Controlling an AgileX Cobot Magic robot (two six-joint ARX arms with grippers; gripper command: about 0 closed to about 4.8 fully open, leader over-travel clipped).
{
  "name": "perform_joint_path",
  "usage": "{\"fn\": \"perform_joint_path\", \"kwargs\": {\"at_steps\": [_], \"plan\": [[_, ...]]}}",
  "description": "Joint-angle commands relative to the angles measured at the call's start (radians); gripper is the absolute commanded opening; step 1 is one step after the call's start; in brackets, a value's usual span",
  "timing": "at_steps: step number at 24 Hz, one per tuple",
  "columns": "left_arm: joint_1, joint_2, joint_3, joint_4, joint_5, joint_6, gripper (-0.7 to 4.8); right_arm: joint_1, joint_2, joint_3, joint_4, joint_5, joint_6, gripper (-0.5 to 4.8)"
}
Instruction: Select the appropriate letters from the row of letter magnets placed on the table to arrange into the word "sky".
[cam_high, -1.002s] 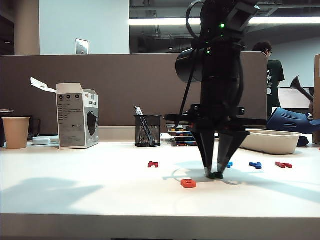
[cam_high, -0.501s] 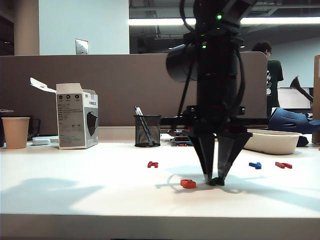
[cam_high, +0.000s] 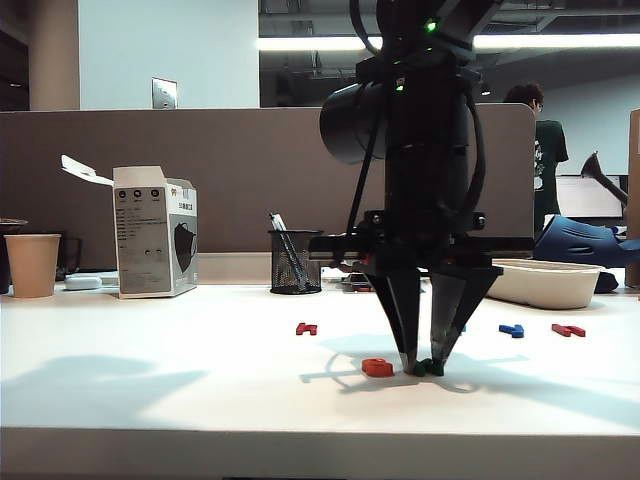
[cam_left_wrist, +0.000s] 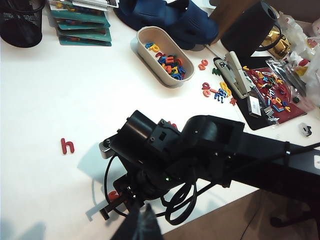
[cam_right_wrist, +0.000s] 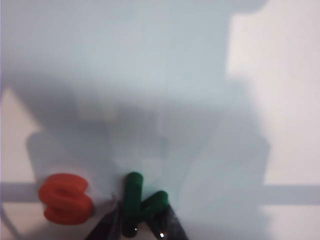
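My right gripper (cam_high: 422, 365) points straight down at the white table (cam_high: 200, 380), its tips on the surface. In the right wrist view its fingers (cam_right_wrist: 167, 226) sit against both sides of the dark green letter k (cam_right_wrist: 142, 202), which lies flat. The orange-red s (cam_right_wrist: 65, 198) lies close beside the k, a small gap between them; in the exterior view the s (cam_high: 377, 368) is just left of the fingertips. Further back lie the dark red h (cam_high: 306, 328), the dark blue letter (cam_high: 511, 330) and the red letter (cam_high: 567, 329). My left gripper (cam_left_wrist: 142, 227) hangs high above, fingers together, holding nothing.
A mesh pen cup (cam_high: 296, 262), a white carton (cam_high: 155, 232) and a paper cup (cam_high: 32, 264) stand along the back. An oval tray (cam_left_wrist: 160, 50) of spare letters sits at the back right. The right arm (cam_left_wrist: 190, 150) fills the middle of the left wrist view.
My right gripper has slid toward the exterior camera along the table with the green k, from a little behind the orange-red s to just beside it. The left arm has kept still.
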Motion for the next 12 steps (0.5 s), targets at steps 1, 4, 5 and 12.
{"fn": "perform_joint_path", "kwargs": {"at_steps": [1, 4, 5, 12], "plan": [[0.002, -0.003, 0.004, 0.009, -0.003, 0.001, -0.05, -0.004, -0.004, -0.011, -0.024, 0.002, 0.002, 1.09], [0.002, -0.003, 0.004, 0.009, -0.003, 0.001, -0.05, -0.004, -0.022, -0.01, -0.025, 0.006, 0.001, 1.23], [0.002, -0.003, 0.004, 0.009, -0.003, 0.001, -0.05, -0.004, -0.033, -0.01, -0.026, 0.015, 0.0, 1.25], [0.002, -0.003, 0.004, 0.009, -0.003, 0.001, -0.05, -0.006, -0.084, -0.006, -0.021, 0.02, -0.009, 1.33]]}}
